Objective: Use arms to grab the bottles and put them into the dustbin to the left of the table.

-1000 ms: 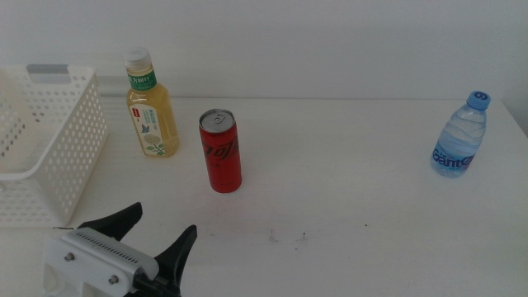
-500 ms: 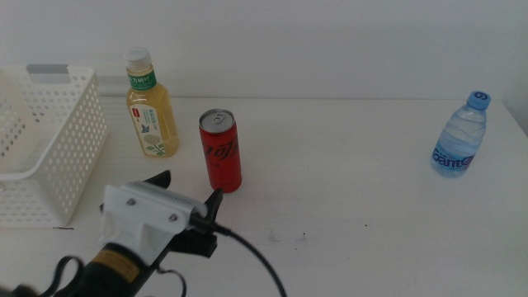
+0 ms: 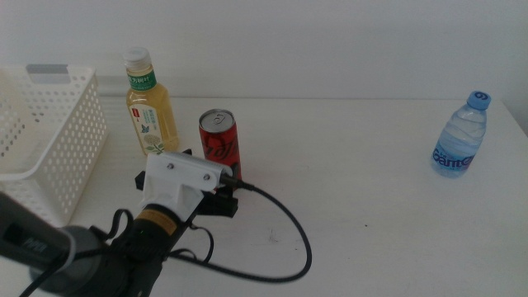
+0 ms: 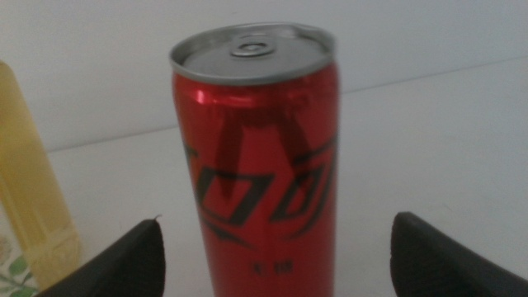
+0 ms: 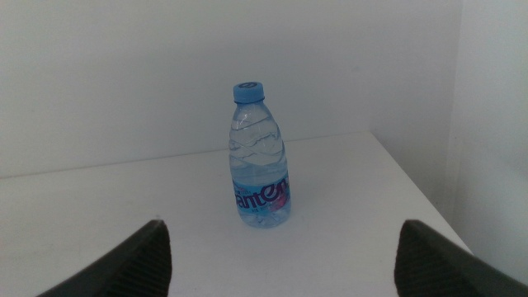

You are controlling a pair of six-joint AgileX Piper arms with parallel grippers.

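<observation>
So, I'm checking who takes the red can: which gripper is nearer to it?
Left. The left gripper is right at the red can, open jaws either side of it. The right gripper is out of the middle view, facing the water bottle.

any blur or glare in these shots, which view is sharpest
Left wrist view: the red can fills the frame, slightly soft, with the open left pincer tips blurred. Right wrist view: the water bottle is fairly sharp, the right pincer tips soft. Middle view: sharpest, even light, no strong glare.
</observation>
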